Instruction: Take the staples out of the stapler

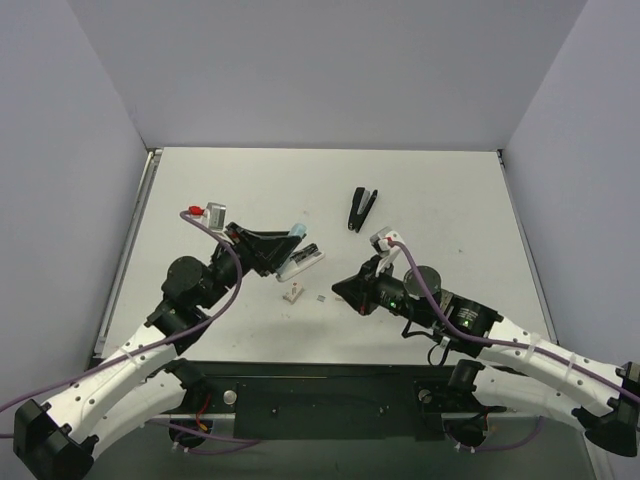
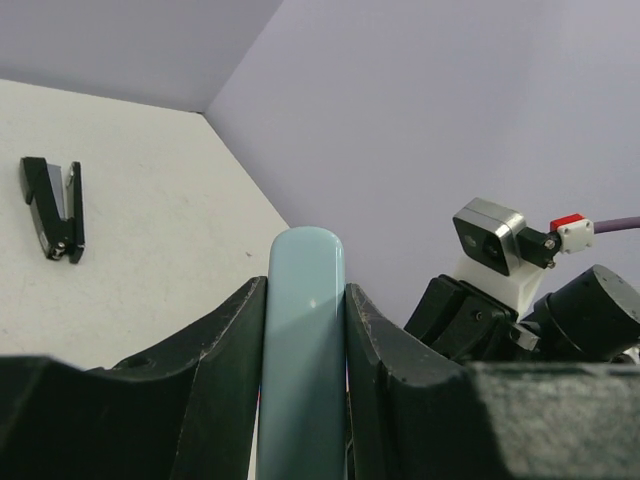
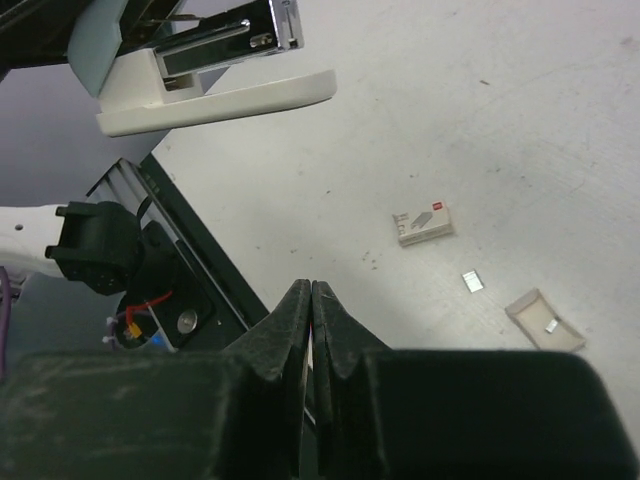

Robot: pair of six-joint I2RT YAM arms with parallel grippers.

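Top external view shows us the white counter [image 1: 250, 190]. Left of centre, our left tool [image 1: 288, 243] is clamped on a blue stapler [image 1: 305, 260] with a white base. Right of centre, our right tool [image 1: 340, 287] has its jaws pressed together, empty. The black stapler [image 1: 361, 208] lies hinged open on the counter above them, apart from both. Between the tools lie a box [image 1: 293, 294] and a staple strip [image 3: 472, 282].

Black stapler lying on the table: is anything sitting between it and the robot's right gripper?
Nothing visible. From above, only bare table separates the shut right gripper from the black stapler. The small box and loose scraps lie nearer the left arm, out of that line.
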